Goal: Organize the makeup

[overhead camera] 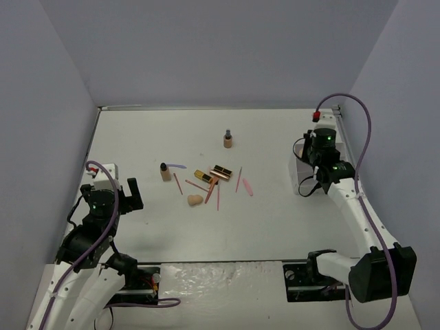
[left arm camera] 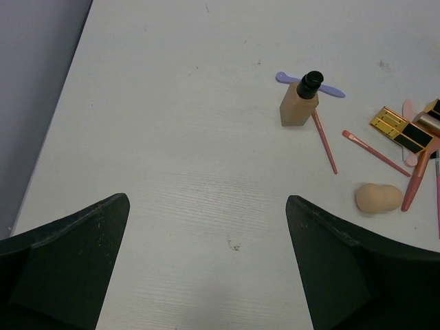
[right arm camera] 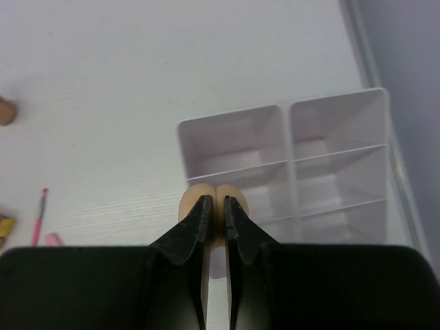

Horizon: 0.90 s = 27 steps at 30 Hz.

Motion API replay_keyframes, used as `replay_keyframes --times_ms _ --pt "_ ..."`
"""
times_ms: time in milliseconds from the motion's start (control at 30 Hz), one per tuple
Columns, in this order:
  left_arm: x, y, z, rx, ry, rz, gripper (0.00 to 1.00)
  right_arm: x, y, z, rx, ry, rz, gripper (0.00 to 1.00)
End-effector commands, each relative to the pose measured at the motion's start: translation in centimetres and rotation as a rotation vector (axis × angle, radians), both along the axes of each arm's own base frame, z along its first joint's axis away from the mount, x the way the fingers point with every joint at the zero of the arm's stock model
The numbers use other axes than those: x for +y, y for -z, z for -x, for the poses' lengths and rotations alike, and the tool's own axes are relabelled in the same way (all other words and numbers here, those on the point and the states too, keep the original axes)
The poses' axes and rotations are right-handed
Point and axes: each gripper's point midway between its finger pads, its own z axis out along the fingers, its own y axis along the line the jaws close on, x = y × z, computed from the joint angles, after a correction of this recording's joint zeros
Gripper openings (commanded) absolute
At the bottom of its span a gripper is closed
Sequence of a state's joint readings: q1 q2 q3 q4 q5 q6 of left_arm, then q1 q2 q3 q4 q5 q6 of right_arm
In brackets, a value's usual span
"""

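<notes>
My right gripper [right arm camera: 216,203] is shut on a peach egg-shaped sponge [right arm camera: 188,201] and holds it over the left side of the white tray [right arm camera: 330,137]; the top view shows this gripper [overhead camera: 308,176] at the table's right. The rest of the makeup lies mid-table: a tan bottle [overhead camera: 165,172], a second bottle [overhead camera: 227,140], gold-black lipstick tubes [overhead camera: 221,170], another sponge [overhead camera: 195,200] and thin pink sticks [overhead camera: 218,196]. My left gripper [left arm camera: 206,199] is open and empty, left of the near bottle [left arm camera: 299,103], a lilac stick [left arm camera: 282,78] and the sponge [left arm camera: 378,198].
The tray [overhead camera: 294,173] stands near the right wall. Grey walls close off the table's left, back and right sides. In the right wrist view the tray's visible compartments hold nothing. A lipstick tube [left arm camera: 402,130] and pink sticks [left arm camera: 375,152] lie at the right of the left wrist view.
</notes>
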<state>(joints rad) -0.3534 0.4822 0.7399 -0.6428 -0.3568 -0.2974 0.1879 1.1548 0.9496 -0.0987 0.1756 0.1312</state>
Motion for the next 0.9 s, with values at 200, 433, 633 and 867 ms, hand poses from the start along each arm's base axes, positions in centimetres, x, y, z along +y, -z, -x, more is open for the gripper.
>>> replay_keyframes --times_ms 200,433,633,867 --pt "-0.2 -2.2 -1.0 -0.097 0.001 0.012 0.97 -10.2 -2.8 -4.3 -0.109 -0.054 0.079 0.0" --pt "0.0 -2.3 -0.9 -0.105 -0.003 0.01 0.97 -11.5 -0.7 -6.5 -0.05 -0.1 0.115 0.0" --pt "0.0 -2.3 -0.9 -0.106 -0.006 0.009 0.97 -12.4 -0.3 -7.4 -0.032 -0.106 0.148 0.0" --pt "0.0 -2.3 -0.9 -0.107 -0.004 0.008 0.97 -13.0 1.4 -7.7 0.01 -0.102 0.158 0.03"
